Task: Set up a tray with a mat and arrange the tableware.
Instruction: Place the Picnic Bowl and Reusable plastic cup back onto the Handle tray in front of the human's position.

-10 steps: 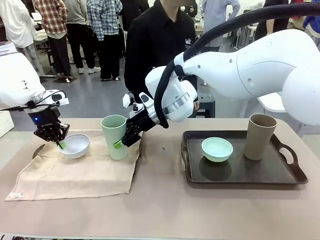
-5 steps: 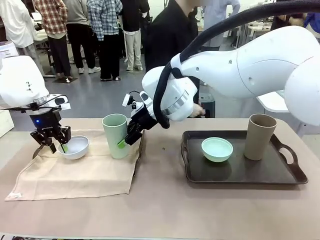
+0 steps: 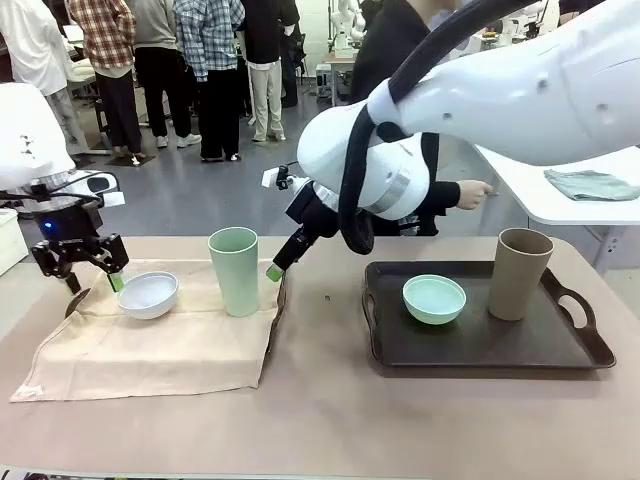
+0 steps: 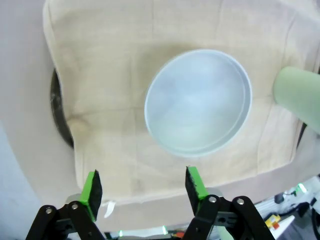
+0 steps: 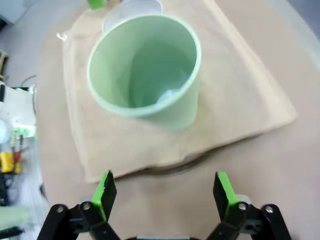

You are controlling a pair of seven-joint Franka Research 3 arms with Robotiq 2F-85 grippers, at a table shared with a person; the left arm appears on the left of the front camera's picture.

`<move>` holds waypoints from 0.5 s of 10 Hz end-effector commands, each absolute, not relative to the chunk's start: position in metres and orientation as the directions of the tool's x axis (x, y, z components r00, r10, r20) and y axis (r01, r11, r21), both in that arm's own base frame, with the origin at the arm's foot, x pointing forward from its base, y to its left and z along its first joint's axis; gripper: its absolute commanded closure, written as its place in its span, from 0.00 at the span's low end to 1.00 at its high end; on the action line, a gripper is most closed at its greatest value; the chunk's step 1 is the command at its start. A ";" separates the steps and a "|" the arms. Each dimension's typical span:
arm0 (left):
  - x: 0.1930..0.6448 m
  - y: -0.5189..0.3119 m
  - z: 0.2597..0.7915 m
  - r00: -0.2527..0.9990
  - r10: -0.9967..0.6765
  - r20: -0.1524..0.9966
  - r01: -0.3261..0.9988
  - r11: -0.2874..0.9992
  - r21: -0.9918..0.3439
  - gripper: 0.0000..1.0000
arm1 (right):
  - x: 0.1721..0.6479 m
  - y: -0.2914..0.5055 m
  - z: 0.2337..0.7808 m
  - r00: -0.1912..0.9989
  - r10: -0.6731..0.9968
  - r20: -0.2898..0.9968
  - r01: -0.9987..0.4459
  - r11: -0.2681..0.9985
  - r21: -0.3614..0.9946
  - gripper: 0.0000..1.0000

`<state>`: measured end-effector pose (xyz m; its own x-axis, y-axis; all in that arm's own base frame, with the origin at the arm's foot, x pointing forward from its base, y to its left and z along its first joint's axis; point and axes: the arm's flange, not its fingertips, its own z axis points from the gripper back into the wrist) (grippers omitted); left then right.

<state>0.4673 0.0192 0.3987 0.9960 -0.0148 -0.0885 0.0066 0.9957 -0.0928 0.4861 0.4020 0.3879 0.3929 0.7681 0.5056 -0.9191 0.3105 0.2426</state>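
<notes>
Presently, the left end effector (image 3: 90, 280), fingers apart and empty, hangs just left of the white bowl (image 3: 148, 294) on the mat (image 3: 160, 355); the right end effector (image 3: 276, 268), likewise spread, stands just right of the upright mint green cup (image 3: 233, 272).

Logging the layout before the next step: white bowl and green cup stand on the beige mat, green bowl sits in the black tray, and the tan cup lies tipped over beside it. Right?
Not quite: the tan cup stands upright in the black tray beside the green bowl, as the front view shows. The rest holds.
</notes>
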 end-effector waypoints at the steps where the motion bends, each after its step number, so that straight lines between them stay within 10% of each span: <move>1: 0.447 0.019 0.424 0.995 -0.065 -0.077 0.061 0.997 -0.044 0.06 | 0.454 0.392 0.428 0.560 0.745 0.362 -0.825 0.462 0.325 0.00; 5: 0.416 -0.019 0.506 0.949 -0.294 -0.117 0.296 0.955 0.001 0.06 | 0.406 0.393 0.560 0.823 0.567 0.042 -0.559 0.794 0.237 0.00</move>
